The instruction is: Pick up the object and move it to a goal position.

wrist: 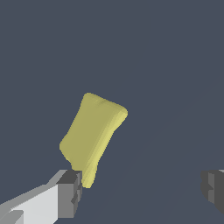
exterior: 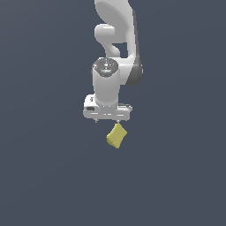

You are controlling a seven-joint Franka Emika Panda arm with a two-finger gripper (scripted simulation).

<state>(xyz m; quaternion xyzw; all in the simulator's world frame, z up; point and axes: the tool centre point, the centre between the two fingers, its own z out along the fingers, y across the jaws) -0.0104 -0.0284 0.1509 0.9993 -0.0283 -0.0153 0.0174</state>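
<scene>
The gripper (wrist: 142,190) is hanging with jaws spread wide, one fingertip (wrist: 70,192) above the tilted yellow block (exterior: 116,135), grasping nothing.

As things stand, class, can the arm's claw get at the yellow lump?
Probably yes. The claw is wide open above the yellow lump and nothing stands between them. But the lump sits beside one finger, not centred in the gap, so the claw should shift sideways first.
</scene>
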